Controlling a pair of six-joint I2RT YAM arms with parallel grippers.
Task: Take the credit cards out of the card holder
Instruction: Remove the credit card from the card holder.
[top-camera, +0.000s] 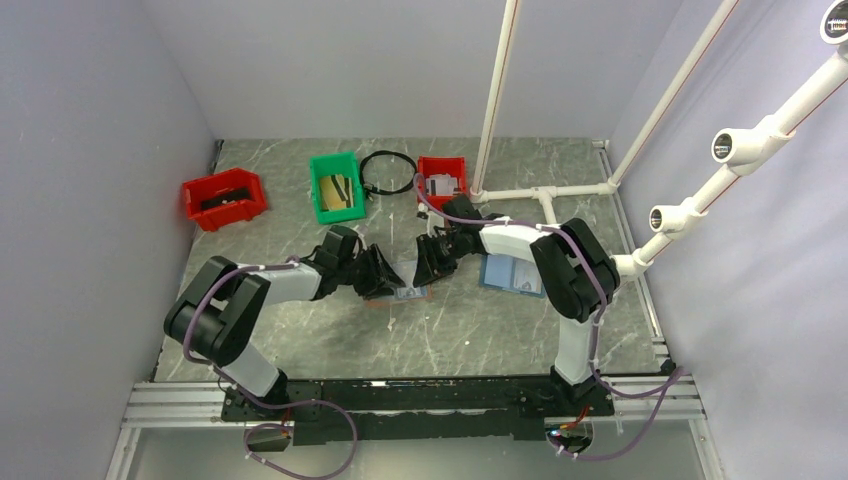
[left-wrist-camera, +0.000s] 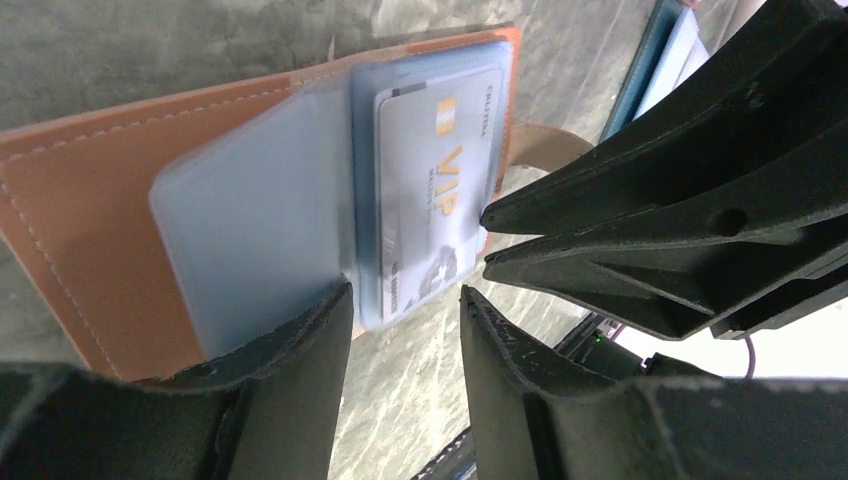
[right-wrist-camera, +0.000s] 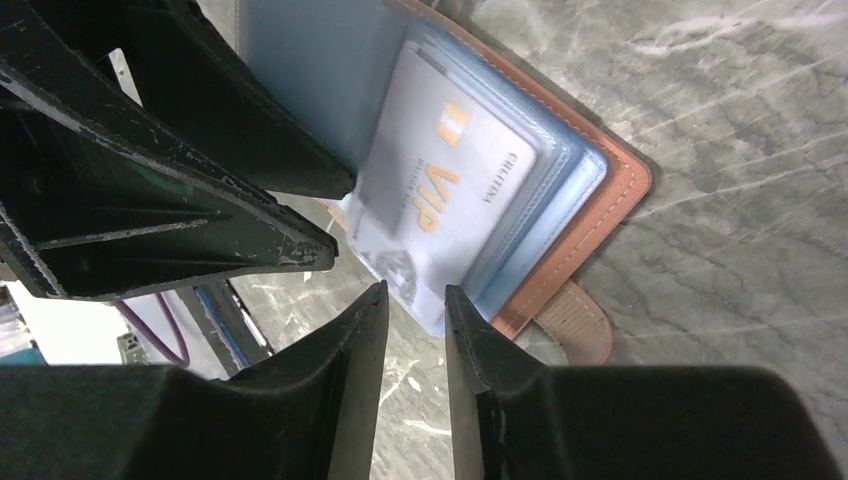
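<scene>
Card holder (top-camera: 408, 294), a flat reddish-brown bifold wallet with pale blue pocket pages, lies spread open on the grey marbled bench (top-camera: 300, 335) in the top view, between the two arms. The left pincer (top-camera: 392, 285) and the right pincer (top-camera: 424, 278) dip to it from opposite sides, their tips near each other. A second flat holder with a blue cover (top-camera: 508, 272) lies apart under the right arm; it is not the one being worked.

From the left wrist, a thin silver-grey plastic credit card (left-wrist-camera: 435, 180) with gold lettering sits inside the top translucent pocket. The left pincer stands spread, a finger on either side of the pocket's near end, pinching nothing. The right pincer's tips sit at the holder's far edge, beside its brown side tab.

From the right wrist, the right pincer's fingers stand narrowly apart with bench showing between them. The corner of the pocket page lies just at the gap, and no grip on it shows. More pages are stacked beneath, their contents hidden.

By my reading the job is barely begun: the one visible card is still pocketed, none shows as taken out, and the drawing-out is all left to do.
</scene>
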